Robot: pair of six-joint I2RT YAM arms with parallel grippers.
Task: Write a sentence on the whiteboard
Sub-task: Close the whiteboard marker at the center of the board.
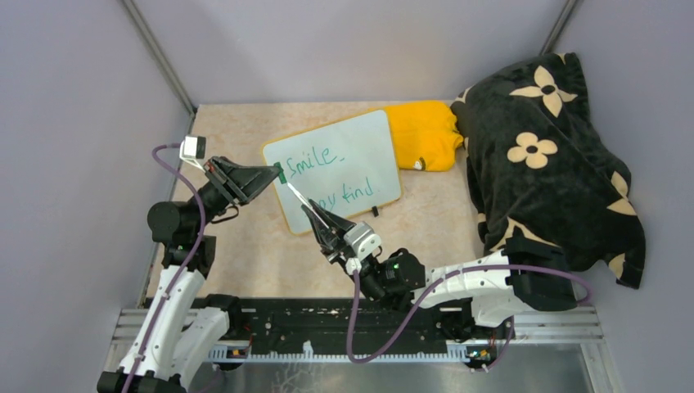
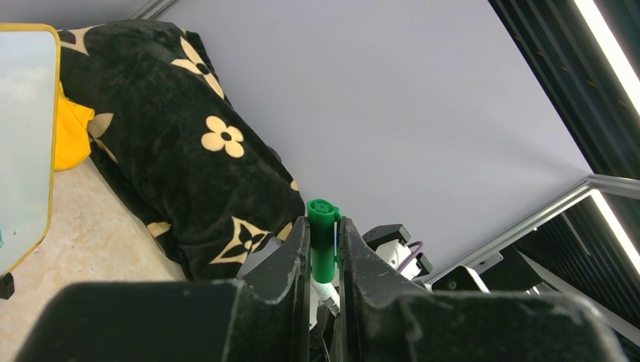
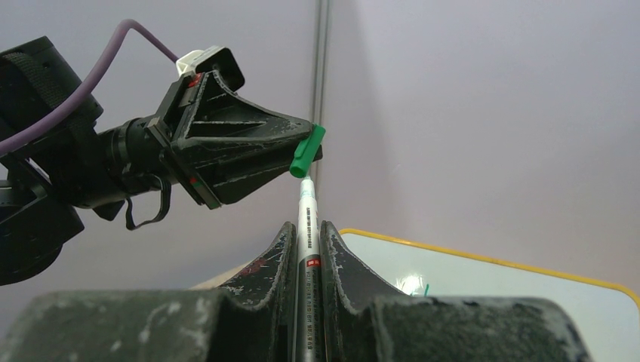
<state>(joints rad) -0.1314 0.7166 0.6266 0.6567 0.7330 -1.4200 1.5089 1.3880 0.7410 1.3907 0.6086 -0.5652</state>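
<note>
The whiteboard (image 1: 360,139) lies flat at the table's middle, with the green sentence (image 1: 323,157) "Smile" above a second line partly hidden by the marker. My left gripper (image 1: 277,173) is shut on a green marker cap (image 2: 323,241) above the board's left corner. My right gripper (image 1: 315,214) is shut on the white and grey marker (image 3: 306,226). The marker's far end meets the cap (image 3: 307,151), which sits at a slight tilt to it. The board's yellow rim also shows in the right wrist view (image 3: 490,260).
A folded yellow cloth (image 1: 425,131) lies against the board's right edge. A large black blanket with cream flowers (image 1: 548,155) fills the right side. Grey walls close in the table on three sides.
</note>
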